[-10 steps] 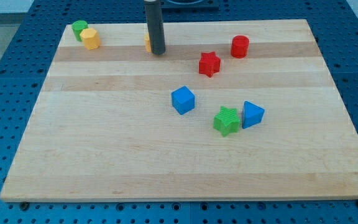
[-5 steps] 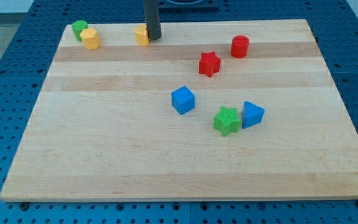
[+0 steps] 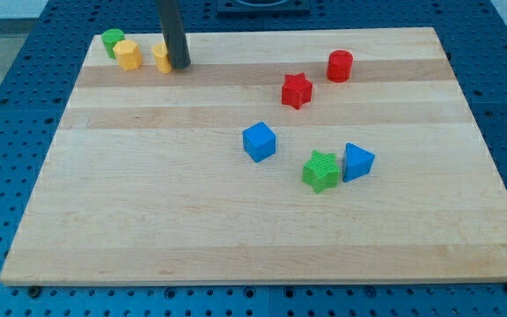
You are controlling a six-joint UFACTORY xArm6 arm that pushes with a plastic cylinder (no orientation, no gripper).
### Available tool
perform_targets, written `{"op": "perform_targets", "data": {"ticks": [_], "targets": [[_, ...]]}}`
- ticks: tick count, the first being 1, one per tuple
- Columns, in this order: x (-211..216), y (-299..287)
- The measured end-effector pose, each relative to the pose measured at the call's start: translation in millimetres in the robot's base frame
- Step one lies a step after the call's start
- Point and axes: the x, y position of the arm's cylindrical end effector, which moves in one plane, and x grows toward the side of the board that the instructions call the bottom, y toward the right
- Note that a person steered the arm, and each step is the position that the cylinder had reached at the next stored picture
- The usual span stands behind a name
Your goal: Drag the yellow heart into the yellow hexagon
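Touching my tip (image 3: 179,65), yellow heart (image 3: 161,57) nears yellow hexagon (image 3: 128,55).

Yellow heart (image 3: 161,57), partly hidden, lies near the yellow hexagon (image 3: 128,55) at the view's top left

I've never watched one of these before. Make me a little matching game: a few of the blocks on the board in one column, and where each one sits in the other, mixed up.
Blocks:
1. green star
2. red cylinder
3. yellow heart
4. yellow hexagon

Places:
A. against the green block at the view's top left
B. touching the blue triangular block
C. right beside my tip, on its left in the view
D. up and to the view's right of the red star

Pairs: 1-B, 2-D, 3-C, 4-A
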Motion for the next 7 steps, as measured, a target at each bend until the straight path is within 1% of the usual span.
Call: {"op": "perform_targets", "data": {"ticks": [2, 5, 7], "targets": [[-0.2, -15.6], [-30.8, -16.7], [-47.7, -28.4]]}}
